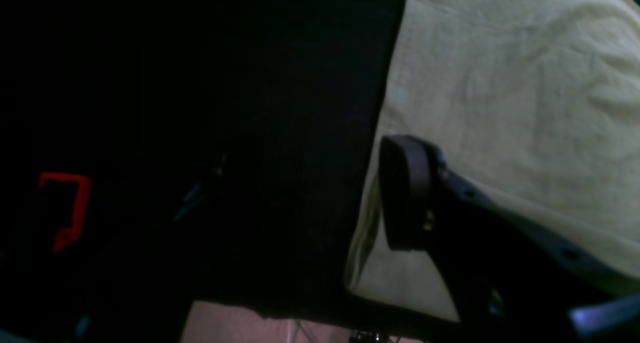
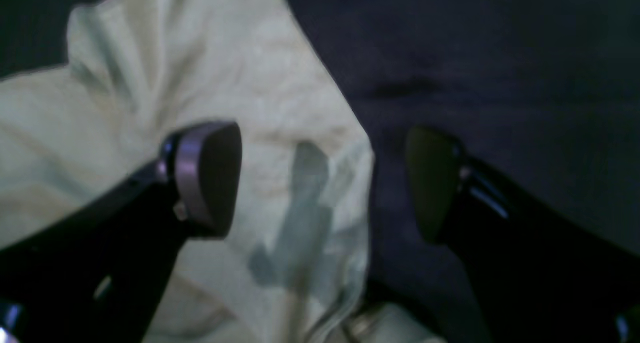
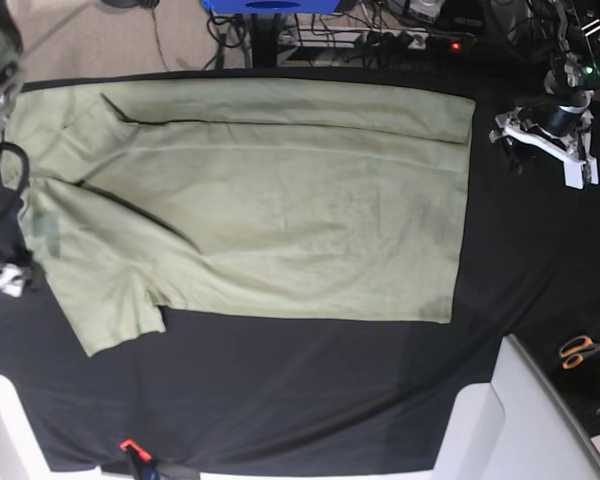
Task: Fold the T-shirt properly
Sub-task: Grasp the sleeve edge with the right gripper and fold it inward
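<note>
The right gripper [image 2: 322,183] stands open, its two fingers wide apart and holding nothing. Below it lies the edge of the T-shirt [image 3: 270,190], one finger over the pale fabric and the other over the black table cloth [image 3: 310,390]. The left gripper [image 3: 540,140] has one finger over the shirt's hem, and it is partly open and holding nothing

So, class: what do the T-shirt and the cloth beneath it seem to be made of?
T-shirt: soft woven or knit fabric, likely cotton, matte pale green; it creases and lies limp. Table cloth: black textile, matte, with no shine; its weave cannot be made out.
</note>
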You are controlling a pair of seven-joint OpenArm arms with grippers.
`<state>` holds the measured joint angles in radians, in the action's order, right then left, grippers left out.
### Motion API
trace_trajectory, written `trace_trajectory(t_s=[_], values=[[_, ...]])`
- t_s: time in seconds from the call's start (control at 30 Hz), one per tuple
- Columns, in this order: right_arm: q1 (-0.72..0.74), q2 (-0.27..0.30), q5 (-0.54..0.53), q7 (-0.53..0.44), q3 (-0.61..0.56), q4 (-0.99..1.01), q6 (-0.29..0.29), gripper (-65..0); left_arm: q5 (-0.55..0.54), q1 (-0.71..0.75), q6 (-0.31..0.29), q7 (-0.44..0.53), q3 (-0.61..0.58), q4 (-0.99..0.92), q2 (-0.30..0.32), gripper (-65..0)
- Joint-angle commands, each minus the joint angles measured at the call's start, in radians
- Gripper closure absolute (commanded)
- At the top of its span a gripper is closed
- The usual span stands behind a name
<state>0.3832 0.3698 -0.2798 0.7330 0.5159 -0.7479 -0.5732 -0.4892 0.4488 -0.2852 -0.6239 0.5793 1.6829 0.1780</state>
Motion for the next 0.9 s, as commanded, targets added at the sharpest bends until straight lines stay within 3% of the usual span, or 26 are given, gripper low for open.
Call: trace_trajectory(t_s=[0.0,0.23,0.57,0.73,0.87], values=[[0.050,0.027,0.012,-0.045,-0.007,0.054,-0.006,-47.1,-0.007,0.003,-0.001,0.020,0.008,0.016,0.013,-34.7],[0.144,0.025,0.155,-0.261,-0.040,0.344,-0.006,-47.4,-0.007,0.006,-0.001,0.020,0.009,0.016,0.015,-34.7],[0.144,0.019,0.205,-0.315,-0.038,0.376,-0.006,-45.6,-0.004,0.000,-0.001,0.020,0.009,0.016,0.015,-34.7],[0.144,0.019,0.205,-0.339,-0.040,0.368,-0.006,-24.2,-0.003,-0.002,-0.001,0.020,0.003,0.015,0.015,-35.1],[0.144,0.019,0.207,-0.347,-0.040,0.368,-0.006,-14.4,0.001,-0.029,-0.001,0.017,0.003,0.003,0.015,-35.2]])
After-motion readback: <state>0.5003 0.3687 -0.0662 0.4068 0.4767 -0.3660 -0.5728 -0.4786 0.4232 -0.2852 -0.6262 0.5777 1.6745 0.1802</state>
